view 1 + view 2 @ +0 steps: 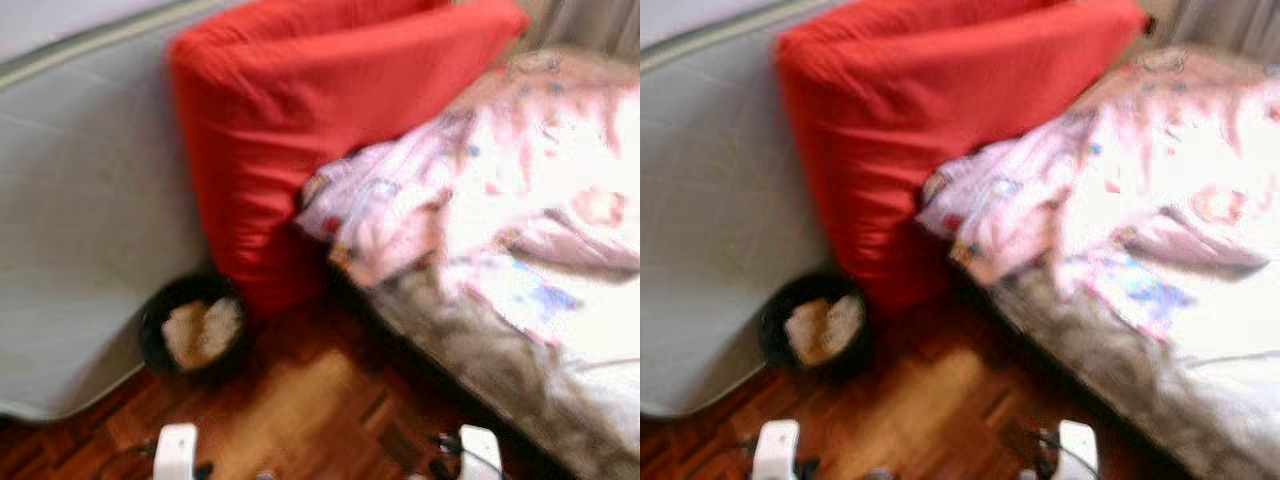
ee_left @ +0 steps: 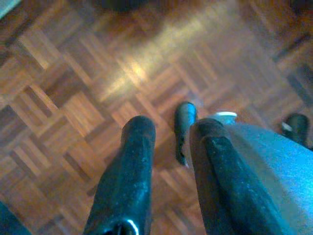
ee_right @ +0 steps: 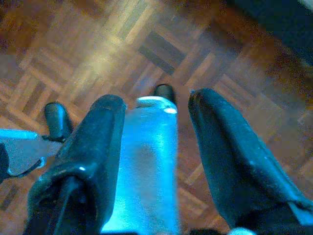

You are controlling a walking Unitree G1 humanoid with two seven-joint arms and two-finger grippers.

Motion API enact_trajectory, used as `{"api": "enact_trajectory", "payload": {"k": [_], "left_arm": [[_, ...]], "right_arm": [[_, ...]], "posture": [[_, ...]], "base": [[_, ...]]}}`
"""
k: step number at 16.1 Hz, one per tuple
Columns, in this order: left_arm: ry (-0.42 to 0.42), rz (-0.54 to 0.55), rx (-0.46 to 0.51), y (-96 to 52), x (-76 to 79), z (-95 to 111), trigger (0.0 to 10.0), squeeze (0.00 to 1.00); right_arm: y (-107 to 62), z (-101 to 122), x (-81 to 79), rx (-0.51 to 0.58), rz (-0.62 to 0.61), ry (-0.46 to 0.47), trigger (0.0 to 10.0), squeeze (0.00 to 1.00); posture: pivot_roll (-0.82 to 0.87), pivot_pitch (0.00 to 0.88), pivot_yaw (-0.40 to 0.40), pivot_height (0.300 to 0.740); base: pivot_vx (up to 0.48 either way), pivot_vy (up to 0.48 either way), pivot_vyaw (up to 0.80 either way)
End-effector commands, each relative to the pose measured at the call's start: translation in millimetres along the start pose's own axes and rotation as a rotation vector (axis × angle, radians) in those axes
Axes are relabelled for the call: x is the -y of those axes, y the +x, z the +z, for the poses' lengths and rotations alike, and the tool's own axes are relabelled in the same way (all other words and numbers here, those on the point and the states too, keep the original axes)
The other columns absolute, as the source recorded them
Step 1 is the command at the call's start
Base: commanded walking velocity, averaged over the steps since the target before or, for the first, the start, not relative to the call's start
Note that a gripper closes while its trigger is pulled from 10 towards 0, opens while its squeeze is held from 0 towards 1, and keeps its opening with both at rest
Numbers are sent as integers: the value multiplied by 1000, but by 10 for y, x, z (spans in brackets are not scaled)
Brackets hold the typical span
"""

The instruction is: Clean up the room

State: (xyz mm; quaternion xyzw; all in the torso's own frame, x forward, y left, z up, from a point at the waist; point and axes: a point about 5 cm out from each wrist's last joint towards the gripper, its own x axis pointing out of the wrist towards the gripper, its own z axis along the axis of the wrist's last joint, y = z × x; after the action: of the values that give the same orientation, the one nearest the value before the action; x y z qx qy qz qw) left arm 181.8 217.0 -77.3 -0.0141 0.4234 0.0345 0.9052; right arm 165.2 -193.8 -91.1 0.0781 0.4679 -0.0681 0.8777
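Blurred view: both arms move over parquet floor, left gripper and right gripper parted, holding nothing, beside red cushion and bed.

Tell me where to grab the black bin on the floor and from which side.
Grip the black bin's open rim on its near, floor-side edge, coming down from above. The red mattress crowds its right side and the grey mattress its left, so only the front over the parquet floor looks free. Blur hides any handles.
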Motion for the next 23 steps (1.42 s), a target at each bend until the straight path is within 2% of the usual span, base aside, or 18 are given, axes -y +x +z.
{"api": "enact_trajectory", "payload": {"k": [1,4,6,7,10,11,12,23], "left_arm": [[-94,77,-202,-276,-155,-751,10000,0],[-113,92,-192,-274,-185,-733,10000,0],[-117,83,-190,-262,-159,-718,10000,0],[-96,72,-196,-250,-116,-714,10000,0],[-94,61,-190,-239,-54,-712,10000,0],[-95,62,-189,-238,-50,-712,10000,0],[-100,67,-188,-239,-52,-714,10000,0],[-100,67,-188,-239,-52,-714,10000,0]], "right_arm": [[50,125,-283,30,-17,310,10000,0],[56,149,-318,28,4,252,10000,0],[57,183,-295,48,-15,295,10000,0],[58,212,-239,56,-30,288,10000,0],[53,223,-158,66,-65,325,10000,0],[53,218,-151,61,-68,325,10000,0],[54,219,-145,50,-63,278,10000,0],[54,219,-145,50,-63,278,10000,0]], "posture": [[58,39,-74,740],[45,39,-87,740],[15,33,-60,740],[22,22,-36,740],[20,10,-34,740],[17,6,-41,740],[12,1,-41,740],[12,1,-41,740]], "base": [[0,0,0],[0,0,0],[0,0,0],[0,0,0],[0,0,0],[0,0,0],[0,0,0],[0,0,0]]}}
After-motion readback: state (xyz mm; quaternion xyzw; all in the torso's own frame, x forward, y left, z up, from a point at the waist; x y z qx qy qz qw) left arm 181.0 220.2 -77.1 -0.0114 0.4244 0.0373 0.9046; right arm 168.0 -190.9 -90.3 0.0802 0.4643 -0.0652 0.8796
